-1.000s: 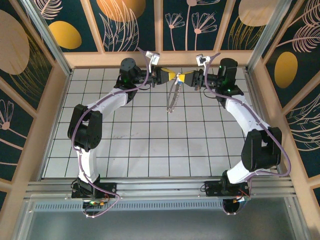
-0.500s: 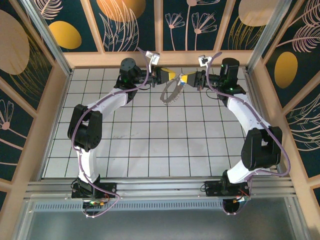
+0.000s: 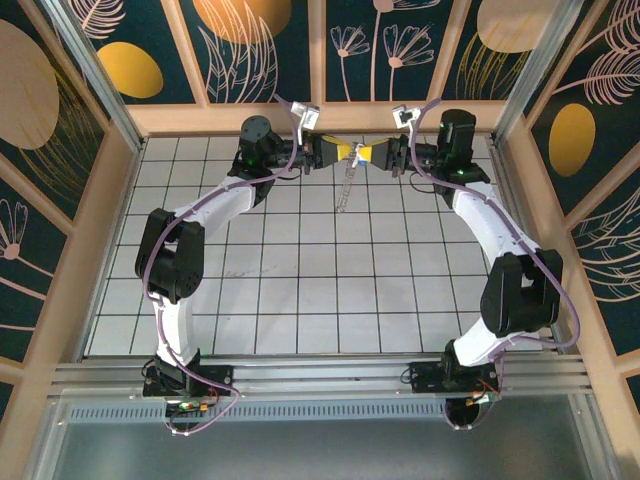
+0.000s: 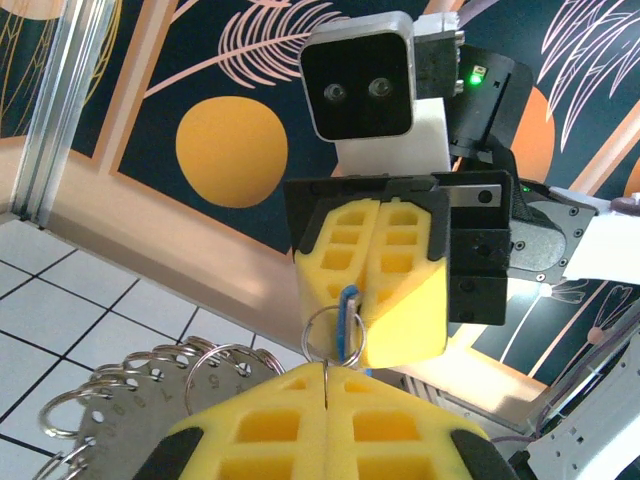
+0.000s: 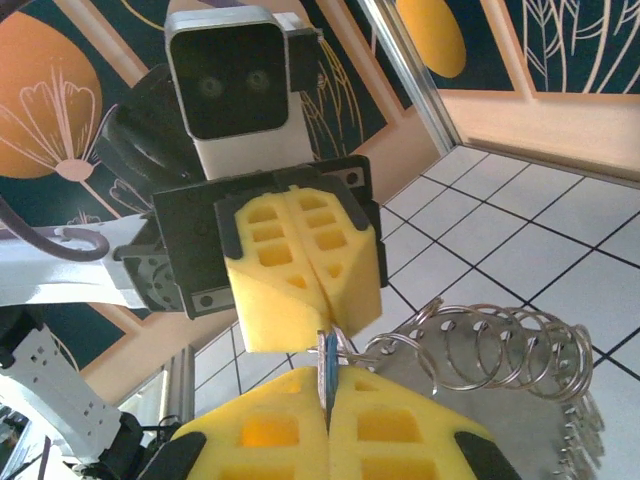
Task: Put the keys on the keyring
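Observation:
My two grippers meet tip to tip above the far middle of the floor. The left gripper (image 3: 345, 152) (image 4: 326, 372) is shut on a small split ring (image 4: 323, 335) of the keyring (image 3: 346, 186), whose plate and many small rings (image 4: 120, 400) (image 5: 500, 350) hang below. Facing it, the right gripper (image 3: 363, 155) (image 5: 327, 385) is shut on the blue key (image 5: 326, 368) (image 4: 348, 325), held edge-on. In the left wrist view the split ring overlaps the key's blue head at the right gripper's pads (image 4: 375, 285). I cannot tell whether the key is threaded through it.
The wooden back wall (image 3: 330, 118) stands just behind both grippers. White tiled floor (image 3: 320, 280) stretches toward the arm bases, with wooden side walls left and right. Purple cables loop along both arms.
The hanging keyring swung out flat to the left half a second ago and now hangs edge-on again. The right gripper shifted slightly left, closer to the left one. Both stay shut.

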